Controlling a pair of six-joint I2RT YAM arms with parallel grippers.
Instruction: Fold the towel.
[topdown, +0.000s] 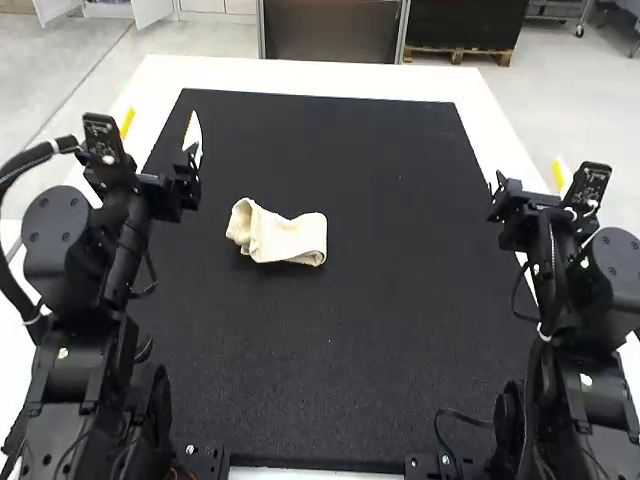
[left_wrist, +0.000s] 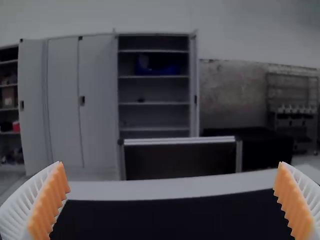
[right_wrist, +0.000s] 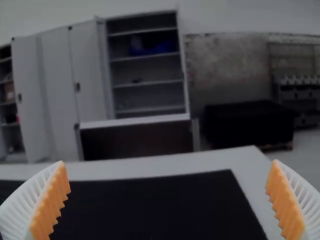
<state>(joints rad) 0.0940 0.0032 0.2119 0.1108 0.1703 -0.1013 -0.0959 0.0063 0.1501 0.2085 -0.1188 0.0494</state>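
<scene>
Left of the high view's centre, the bunched towel (topdown: 290, 238) seems light, soft, best pinched at its flatter right end; left gripper (left_wrist: 171, 163) and right gripper (right_wrist: 168, 162) gape.

Mostly matt, w/ rough cloth & smooth plastic

Your towel (topdown: 290, 238) is cloth, matt & rough-looking, w/ a soft nap. Under it you've got a mat (topdown: 350, 350), matt & fine-grained, rubber or fabric, can't tell which. The tabletop (topdown: 240, 75) looks smooth, low sheen. On your L hand (topdown: 160, 130) & R hand (topdown: 527, 178), the fingers (left_wrist: 17, 205) look like smooth plastic, ribbed; the pads (right_wrist: 52, 202) look rubbery, matt, ridged. Your L arm (topdown: 60, 235) & R arm (topdown: 618, 262): smooth hsgs., plastic or painted metal, unclear, slight sheen.
</scene>
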